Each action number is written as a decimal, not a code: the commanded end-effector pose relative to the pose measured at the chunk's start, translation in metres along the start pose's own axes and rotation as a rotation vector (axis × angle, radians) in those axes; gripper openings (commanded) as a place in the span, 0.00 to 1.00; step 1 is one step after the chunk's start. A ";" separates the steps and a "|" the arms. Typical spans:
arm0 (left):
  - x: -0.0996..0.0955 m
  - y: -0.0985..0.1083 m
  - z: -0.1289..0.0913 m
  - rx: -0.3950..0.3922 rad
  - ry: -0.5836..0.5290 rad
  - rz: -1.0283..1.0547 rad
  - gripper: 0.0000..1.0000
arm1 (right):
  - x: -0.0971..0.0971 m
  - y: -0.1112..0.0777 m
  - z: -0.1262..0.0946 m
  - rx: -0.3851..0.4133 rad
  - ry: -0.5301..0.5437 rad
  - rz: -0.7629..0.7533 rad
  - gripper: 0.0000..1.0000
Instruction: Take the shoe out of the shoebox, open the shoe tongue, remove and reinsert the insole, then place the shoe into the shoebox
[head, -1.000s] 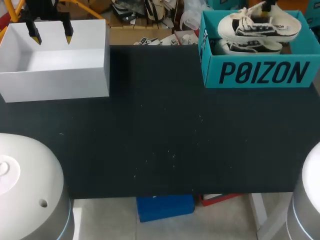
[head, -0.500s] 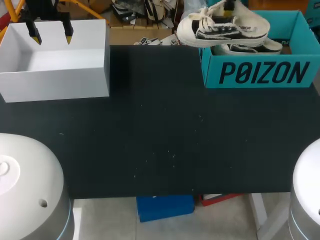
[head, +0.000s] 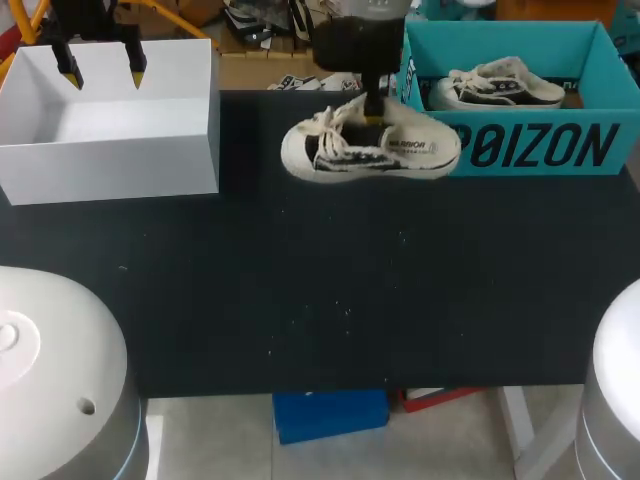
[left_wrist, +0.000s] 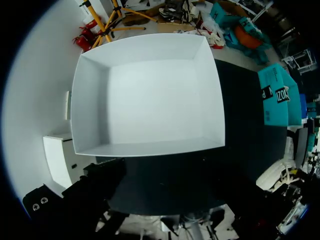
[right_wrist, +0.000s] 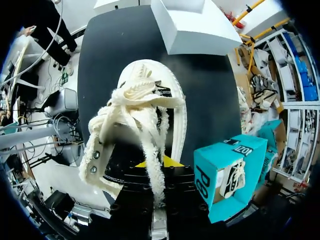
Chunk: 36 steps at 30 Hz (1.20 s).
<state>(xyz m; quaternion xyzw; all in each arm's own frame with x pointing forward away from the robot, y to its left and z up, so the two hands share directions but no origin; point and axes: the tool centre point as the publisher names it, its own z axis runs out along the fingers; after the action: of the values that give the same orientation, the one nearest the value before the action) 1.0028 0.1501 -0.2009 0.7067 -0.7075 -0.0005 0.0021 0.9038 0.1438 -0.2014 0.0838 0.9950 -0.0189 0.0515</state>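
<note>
Right arm enters at the upper middle of the head view, with its wrist pointing straight down over the table, just left of the shoebox. Right gripper is clenched on the shoe at its opening, fingers pointing down into the collar behind the laces. The shoe sits level in the upper middle of the frame, toe to the left. Its heel, to the right, overlaps the shoebox's front wall in the picture. The sole is well clear of the table. In the right wrist view the shoe hangs from the gripper, toe ahead, laces loose over the tongue, a yellow tip showing under the collar. There the shoebox stands beside the gripper and the white box stands beyond the toe. A second shoe lies inside the shoebox, upper right of the head view. Left arm stands at the upper left, wrist vertical. Left gripper hangs over the white box, fingers released and spread apart, touching nothing. The left wrist view looks straight down into the white box, with the shoebox well apart across the table.
</note>
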 end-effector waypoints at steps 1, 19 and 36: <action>0.000 0.001 -0.001 -0.001 -0.001 -0.001 1.00 | 0.026 0.018 0.039 0.033 -0.063 -0.029 0.00; 0.000 0.001 -0.001 -0.001 -0.001 -0.001 1.00 | 0.063 0.058 0.145 -0.051 0.048 -0.147 0.00; 0.000 0.001 -0.001 -0.001 -0.001 -0.001 1.00 | 0.063 0.064 0.166 -0.080 0.068 -0.140 0.00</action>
<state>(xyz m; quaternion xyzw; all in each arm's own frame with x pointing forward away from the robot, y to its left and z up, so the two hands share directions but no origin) 1.0028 0.1500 -0.2009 0.7067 -0.7076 -0.0006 0.0021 0.8690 0.2084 -0.3755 0.0114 0.9995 0.0207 0.0189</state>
